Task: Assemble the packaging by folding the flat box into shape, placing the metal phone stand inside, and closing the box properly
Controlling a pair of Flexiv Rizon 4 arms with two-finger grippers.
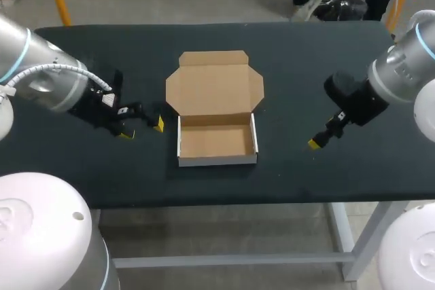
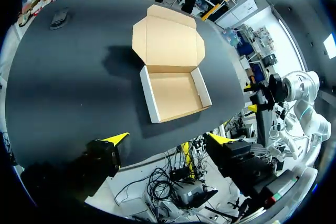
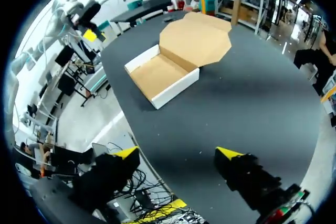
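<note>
Box (image 1: 217, 142) of brown card sits in the middle of the black table (image 1: 306, 86), its tray open on top. Left gripper (image 1: 142, 129) is near the box's left side, 2 fingers wide apart, holding nothing. Right gripper (image 3: 177, 156) hangs farther off to the box's right, open too, holding nothing. Behind the tray, the lid (image 1: 214, 89) lies flat.

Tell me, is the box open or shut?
Open. The box has its lid folded back behind it, and its bare inside shows.
</note>
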